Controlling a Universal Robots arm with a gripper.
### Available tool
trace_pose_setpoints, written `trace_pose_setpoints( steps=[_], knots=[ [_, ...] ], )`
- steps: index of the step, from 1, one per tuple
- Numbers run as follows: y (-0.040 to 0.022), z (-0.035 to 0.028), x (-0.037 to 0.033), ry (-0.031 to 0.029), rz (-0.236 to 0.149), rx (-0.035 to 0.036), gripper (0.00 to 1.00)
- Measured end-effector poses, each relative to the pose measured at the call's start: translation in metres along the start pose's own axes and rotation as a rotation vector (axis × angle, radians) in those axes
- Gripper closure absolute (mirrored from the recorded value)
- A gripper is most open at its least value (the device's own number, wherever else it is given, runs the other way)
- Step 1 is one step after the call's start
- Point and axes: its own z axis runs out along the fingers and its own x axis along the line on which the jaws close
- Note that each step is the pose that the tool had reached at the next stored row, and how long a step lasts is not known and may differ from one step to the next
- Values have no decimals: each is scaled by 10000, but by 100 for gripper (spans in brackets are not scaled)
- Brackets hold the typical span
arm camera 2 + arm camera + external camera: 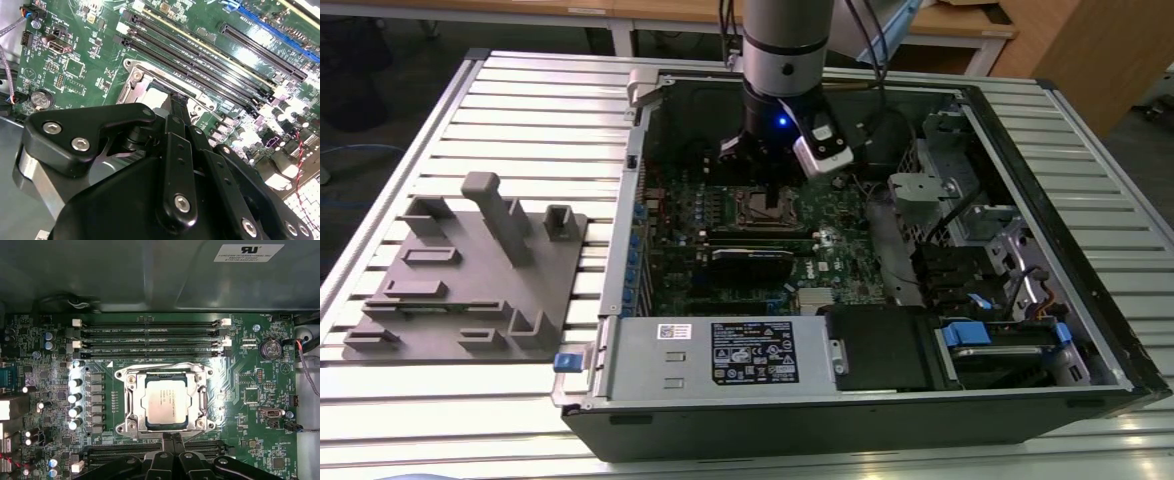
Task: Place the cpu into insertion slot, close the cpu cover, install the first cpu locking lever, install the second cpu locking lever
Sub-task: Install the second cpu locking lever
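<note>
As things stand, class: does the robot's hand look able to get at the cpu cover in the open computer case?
Probably yes. The hand hangs just beside the cpu cover, which lies flat around the cpu. Nothing stands between them, and the case is open above the board.

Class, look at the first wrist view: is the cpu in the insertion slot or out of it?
In. The cpu lies flat and square inside the insertion slot, its silver top showing through the cpu cover framing it.
</note>
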Motion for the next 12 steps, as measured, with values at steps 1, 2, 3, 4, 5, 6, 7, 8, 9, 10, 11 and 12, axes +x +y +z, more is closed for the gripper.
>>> trace_pose_setpoints(
  steps=[1, 2, 3, 4, 5, 6, 7, 8, 9, 10, 11, 12],
  knots=[
    [-4, 0, 0, 0, -9, 0, 90],
    [-7, 0, 0, 0, -16, 0, 90],
    [-11, 0, 1, 0, -23, 0, 90],
    [-15, 0, 2, 0, -28, 0, 90],
    [-19, 0, 6, 0, -32, 0, 90],
    [-22, 1, 11, 0, -34, -1, 90],
    [-26, 1, 18, 0, -35, -1, 90],
    [-28, 1, 27, 0, -35, -1, 90],
    [-31, 1, 38, 0, -35, -1, 90],
    [-33, 1, 48, 0, -35, -1, 90],
    [-36, 2, 58, 0, -35, -1, 90],
    [-39, 4, 68, 0, -35, -1, 90]
  ],
)
